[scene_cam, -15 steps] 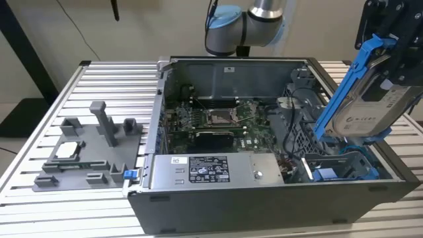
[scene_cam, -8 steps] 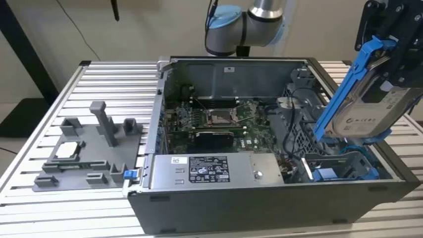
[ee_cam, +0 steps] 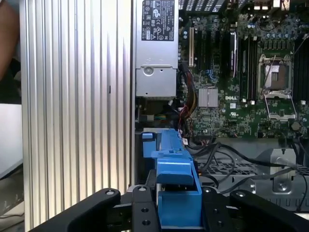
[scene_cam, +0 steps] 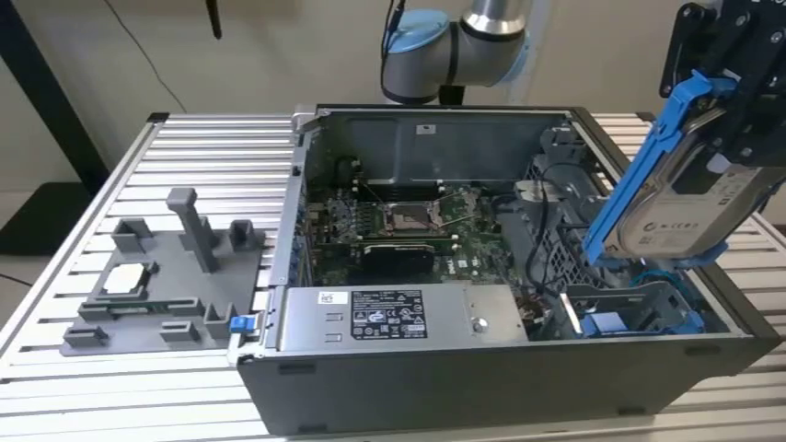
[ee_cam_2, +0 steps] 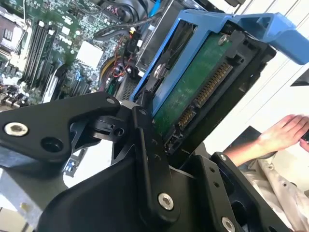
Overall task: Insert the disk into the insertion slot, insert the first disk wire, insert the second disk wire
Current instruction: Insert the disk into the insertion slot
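While the gripper [scene_cam: 734, 138] is clamping the disk [scene_cam: 669, 207] at the upper right of the exterior view, you are looking at the drive hanging steeply tilted. Its blue carrier is framing it, and its white label is facing the camera with print too small to make out. Its lower end is hanging just over the insertion slot [scene_cam: 632, 308], the grey cage with blue rails at the lower right of the open computer case [scene_cam: 491, 396]; whether drive and cage are touching, I cannot tell. Black cables [scene_cam: 559, 180] are running just beside the cage, between it and the motherboard [scene_cam: 406, 221]. To the exterior view's left of the slot, the silver power-supply box [scene_cam: 393, 318] is lying along the near wall, wearing a black label of fine print. In the second wrist view the drive's green circuit board and connector pins are facing you between the black fingers [ee_cam_2: 145, 145], and a person's hand [ee_cam_2: 285, 133] is showing beyond the linkage. At the left of the exterior view a grey fixture [scene_cam: 160, 276] is sitting on the slatted table [scene_cam: 184, 147], right beside the case.
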Controlling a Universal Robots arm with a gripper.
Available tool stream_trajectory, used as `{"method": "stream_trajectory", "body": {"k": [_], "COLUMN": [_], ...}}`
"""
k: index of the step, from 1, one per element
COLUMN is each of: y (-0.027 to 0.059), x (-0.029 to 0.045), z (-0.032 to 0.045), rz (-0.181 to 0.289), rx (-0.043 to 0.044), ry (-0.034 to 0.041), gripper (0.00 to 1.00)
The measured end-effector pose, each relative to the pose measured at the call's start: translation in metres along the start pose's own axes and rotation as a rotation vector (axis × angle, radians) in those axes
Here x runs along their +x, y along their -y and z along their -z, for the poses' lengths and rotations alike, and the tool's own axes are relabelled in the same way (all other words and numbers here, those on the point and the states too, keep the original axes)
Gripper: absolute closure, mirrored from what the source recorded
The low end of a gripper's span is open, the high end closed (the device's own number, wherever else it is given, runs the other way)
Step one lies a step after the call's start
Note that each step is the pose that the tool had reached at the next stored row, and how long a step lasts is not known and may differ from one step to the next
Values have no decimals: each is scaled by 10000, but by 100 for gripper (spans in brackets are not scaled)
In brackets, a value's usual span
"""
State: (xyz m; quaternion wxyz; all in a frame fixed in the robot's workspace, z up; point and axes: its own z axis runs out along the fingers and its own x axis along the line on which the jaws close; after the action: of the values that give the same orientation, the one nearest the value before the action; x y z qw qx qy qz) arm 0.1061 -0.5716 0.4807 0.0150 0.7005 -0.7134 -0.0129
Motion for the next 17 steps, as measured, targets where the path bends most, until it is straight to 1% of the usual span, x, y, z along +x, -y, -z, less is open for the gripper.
{"method": "stream_trajectory", "body": {"k": [6,11,14,17], "y": [1,4,8,14], "x": [14,33,60,73], "z": [-11,-41,-74,-122], "rz": [0,0,0,0], "rx": [-1,-2,-1,-2], "ry": [0,-2,1,-1], "gripper": [100,100,100,100]}}
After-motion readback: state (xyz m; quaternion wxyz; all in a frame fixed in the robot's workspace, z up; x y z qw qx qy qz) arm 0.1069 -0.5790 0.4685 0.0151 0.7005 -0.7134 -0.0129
